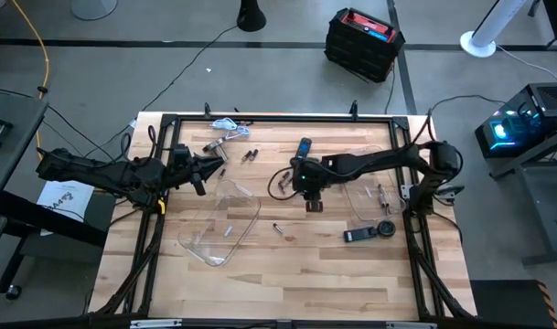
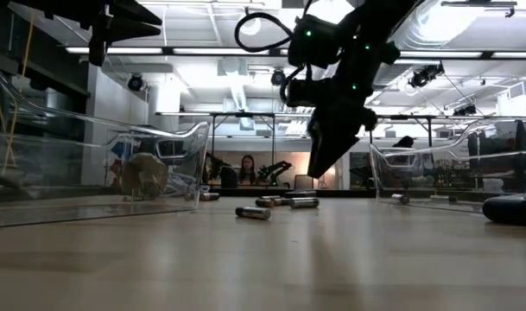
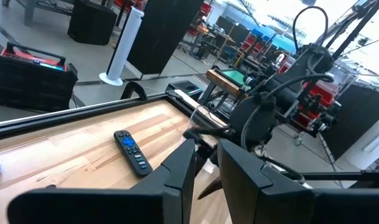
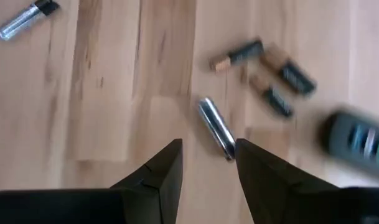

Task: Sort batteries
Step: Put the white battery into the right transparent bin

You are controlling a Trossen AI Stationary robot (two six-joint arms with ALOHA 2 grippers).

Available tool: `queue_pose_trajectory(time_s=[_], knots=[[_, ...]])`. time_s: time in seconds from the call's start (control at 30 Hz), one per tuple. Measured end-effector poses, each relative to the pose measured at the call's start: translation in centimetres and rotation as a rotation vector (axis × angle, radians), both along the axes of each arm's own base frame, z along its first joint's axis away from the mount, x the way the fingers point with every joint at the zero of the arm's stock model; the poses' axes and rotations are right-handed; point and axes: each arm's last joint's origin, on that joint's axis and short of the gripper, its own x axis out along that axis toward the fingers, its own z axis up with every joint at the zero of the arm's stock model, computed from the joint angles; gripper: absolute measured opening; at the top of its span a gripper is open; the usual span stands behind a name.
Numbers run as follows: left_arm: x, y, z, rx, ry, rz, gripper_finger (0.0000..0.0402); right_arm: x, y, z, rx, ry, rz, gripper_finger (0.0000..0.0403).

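Right gripper (image 4: 208,163) hovers above the table, fingers parted and empty, over loose batteries.
Best to drop straight down (fingers astride, not endwise) on the silver battery (image 4: 215,128), just ahead of the fingertips; three more lie near beyond it, beside the remote (image 4: 357,140).

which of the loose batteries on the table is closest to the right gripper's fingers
The silvery battery, lying just ahead of the right gripper, its end by one fingertip. The three coppery-ended batteries lie farther off in a cluster.

Silvery battery (image 4: 215,129), perhaps below open hand (image 4: 208,163)
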Motion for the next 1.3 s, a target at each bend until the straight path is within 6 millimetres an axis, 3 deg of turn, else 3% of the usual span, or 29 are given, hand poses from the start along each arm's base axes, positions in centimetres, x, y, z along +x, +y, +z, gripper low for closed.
queue_pose_trajectory(time_s=[0.2, 0.3, 0.47, 0.63, 0.73, 0.97, 1.3], knots=[[0.1, 0.0, -0.2, 0.004, 0.014, 0.012, 0.0065, 1.3, -0.5, -3.0, -0.071, 0.023, 0.163, 0.0142], [0.3, 0.0, -0.3, 0.004, 0.019, 0.019, 0.0065, 1.9, -0.7, -4.1, -0.122, 0.019, 0.118, 0.0142], [0.3, 0.0, -0.3, -0.017, 0.010, 0.024, 0.0065, 2.5, -0.7, -3.7, -0.090, 0.054, 0.059, 0.0142], [0.4, 0.1, -0.4, -0.009, 0.021, 0.037, 0.0065, 3.3, -0.8, -1.2, -0.106, 0.025, 0.131, 0.0142], [0.4, 0.1, -0.4, -0.008, 0.020, 0.038, 0.0065, 3.9, -2.0, -0.2, -0.125, -0.025, 0.108, 0.0142], [0.5, 0.1, -0.4, -0.008, 0.024, 0.037, 0.0065, 4.0, -5.2, -2.4, -0.079, 0.030, 0.056, 0.0142], [0.5, 0.1, -0.4, -0.007, 0.026, 0.036, 0.0065, 4.3, -3.2, -3.5, -0.011, 0.061, 0.147, 0.0142]])
